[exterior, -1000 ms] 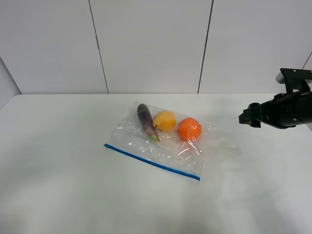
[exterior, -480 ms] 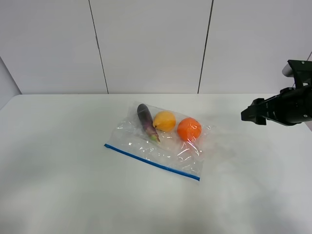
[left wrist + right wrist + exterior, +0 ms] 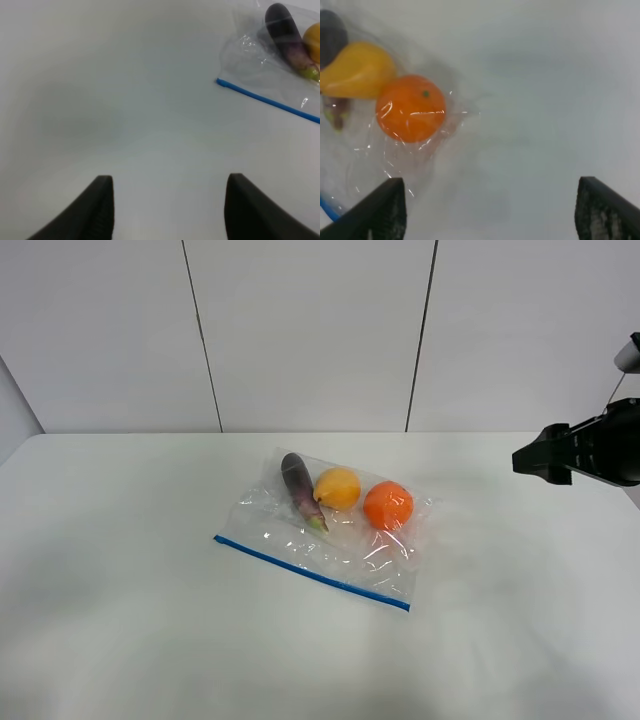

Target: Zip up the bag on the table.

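Since the earlier frames, the right gripper [image 3: 535, 462] has retreated toward the right edge of the exterior view and risen slightly; the bag [image 3: 330, 530] has not shifted. It lies flat near the middle of the table [image 3: 120, 620], its blue zipper strip [image 3: 312, 573] running diagonally along the near edge; an eggplant [image 3: 299, 490], a yellow fruit [image 3: 338, 487] and an orange [image 3: 388, 505] sit inside against the far side.

Procedure, as judged: pin one end of the strip with one gripper; pinch the strip at that end with the other and draw along its whole length; approach low and square to the strip, since the crinkled film may slide on the smooth top.

Right gripper: jaws spread wide, holding nothing, well apart from the bag. Left gripper [image 3: 167, 210]: jaws likewise spread, empty, above bare table, well away from the strip's left end.
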Robot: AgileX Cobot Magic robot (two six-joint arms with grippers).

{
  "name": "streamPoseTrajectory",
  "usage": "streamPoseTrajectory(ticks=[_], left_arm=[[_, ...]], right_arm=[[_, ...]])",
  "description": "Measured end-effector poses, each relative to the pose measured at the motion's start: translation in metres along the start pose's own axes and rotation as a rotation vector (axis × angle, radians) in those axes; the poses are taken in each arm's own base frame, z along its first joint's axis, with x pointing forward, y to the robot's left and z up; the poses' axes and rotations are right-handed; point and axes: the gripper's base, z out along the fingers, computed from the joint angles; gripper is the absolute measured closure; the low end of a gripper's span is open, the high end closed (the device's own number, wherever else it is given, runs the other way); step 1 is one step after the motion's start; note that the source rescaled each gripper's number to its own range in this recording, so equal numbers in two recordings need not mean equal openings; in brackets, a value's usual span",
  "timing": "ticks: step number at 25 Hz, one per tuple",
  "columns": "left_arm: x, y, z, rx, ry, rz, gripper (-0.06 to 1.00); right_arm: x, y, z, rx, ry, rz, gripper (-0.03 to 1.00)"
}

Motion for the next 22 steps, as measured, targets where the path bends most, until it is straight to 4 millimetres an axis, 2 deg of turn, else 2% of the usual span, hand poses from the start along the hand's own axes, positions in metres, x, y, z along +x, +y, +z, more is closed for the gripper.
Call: streamPoseTrajectory(ticks=[9, 16, 22], left_arm=[[0.0, 0.0, 0.0, 0.0, 0.0, 0.0, 0.24], [0.0, 0.0, 0.0, 0.0, 0.0, 0.0, 0.24], [0.0, 0.0, 0.0, 0.0, 0.0, 0.0, 0.24]], right_arm=[[0.005, -0.005, -0.006, 0.071, 0.043, -0.007, -0.03], [0.022, -0.002, -0.027, 0.116, -0.005, 0.045, -0.03], [0.026, 0.001, -0.046, 0.139, -0.031, 0.051, -0.03]])
